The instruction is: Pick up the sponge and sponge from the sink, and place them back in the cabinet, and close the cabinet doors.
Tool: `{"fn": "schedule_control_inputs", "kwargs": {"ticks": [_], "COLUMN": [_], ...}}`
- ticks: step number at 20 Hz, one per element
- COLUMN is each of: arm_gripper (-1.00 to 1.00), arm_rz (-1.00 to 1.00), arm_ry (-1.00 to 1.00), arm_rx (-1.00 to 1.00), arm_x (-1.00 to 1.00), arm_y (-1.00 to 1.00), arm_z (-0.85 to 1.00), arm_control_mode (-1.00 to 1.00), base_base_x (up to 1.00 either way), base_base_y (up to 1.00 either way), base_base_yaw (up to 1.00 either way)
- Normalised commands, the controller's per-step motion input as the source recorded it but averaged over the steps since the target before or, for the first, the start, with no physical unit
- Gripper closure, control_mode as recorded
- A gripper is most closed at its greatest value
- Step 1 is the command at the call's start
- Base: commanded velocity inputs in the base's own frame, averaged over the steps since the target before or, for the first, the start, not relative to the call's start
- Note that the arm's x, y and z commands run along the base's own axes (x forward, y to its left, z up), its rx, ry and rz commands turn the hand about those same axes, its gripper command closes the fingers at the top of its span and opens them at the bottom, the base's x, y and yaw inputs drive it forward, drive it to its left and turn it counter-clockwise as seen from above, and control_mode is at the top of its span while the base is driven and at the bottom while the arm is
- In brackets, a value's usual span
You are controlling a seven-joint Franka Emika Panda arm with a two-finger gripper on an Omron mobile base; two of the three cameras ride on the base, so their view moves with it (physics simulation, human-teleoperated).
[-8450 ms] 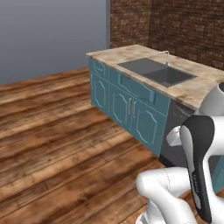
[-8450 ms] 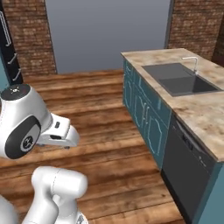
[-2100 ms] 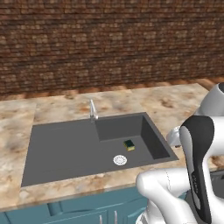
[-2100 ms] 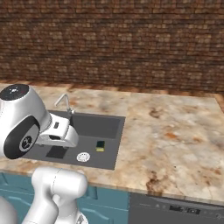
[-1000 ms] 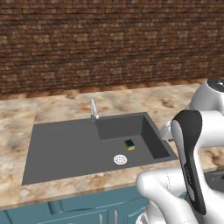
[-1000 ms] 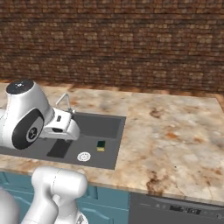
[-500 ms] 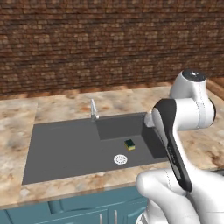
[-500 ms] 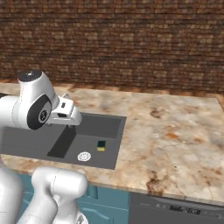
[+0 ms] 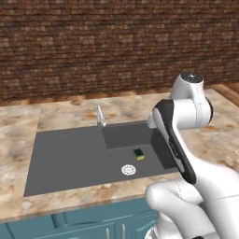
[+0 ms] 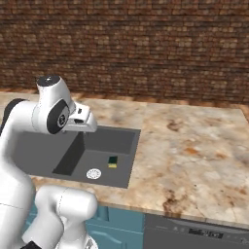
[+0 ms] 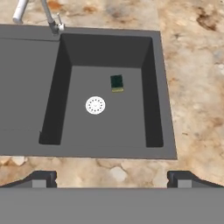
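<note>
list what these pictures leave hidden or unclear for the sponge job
- Second sponge: one sponge lies in the sink beside the drain; whether another is stacked beneath it cannot be told.
- Faucet: its spout is cut by the hand view's top edge.
- Sink's right basin wall: the arm covers it in the left base view.

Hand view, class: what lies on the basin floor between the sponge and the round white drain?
Nothing: between the sponge and the drain there is just bare dark grey floor of the sink. The left base view shows the same.
</note>
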Motion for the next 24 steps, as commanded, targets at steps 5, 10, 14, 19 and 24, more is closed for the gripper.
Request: {"fn": "schedule_control_inputs", "kwargs": {"ticks": [5, 10, 14, 19, 24], "arm_gripper": [-1.0, -1.0, -1.0, -1.0, -1.0], "arm_rz": [0.0, 0.0, 0.0, 0.0, 0.0], "arm_ry": [0.0, 0.0, 0.0, 0.0, 0.0], "arm_rx": [0.0, 0.0, 0.0, 0.0, 0.0], "arm_x": [0.53, 0.46, 0.36, 0.34, 0.39], "arm_y": [0.0, 0.0, 0.0, 0.0, 0.0], "arm_z": [-0.23, -0.37, -0.43, -0.47, -0.41], "arm_control_mode": [-1.0, -1.0, -1.0, -1.0, -1.0], "base_base_x": [0.0, 0.0, 0.0, 0.0, 0.0], "base_base_y": [0.0, 0.0, 0.0, 0.0, 0.0], "base_base_yaw": [0.0, 0.0, 0.0, 0.0, 0.0]}}
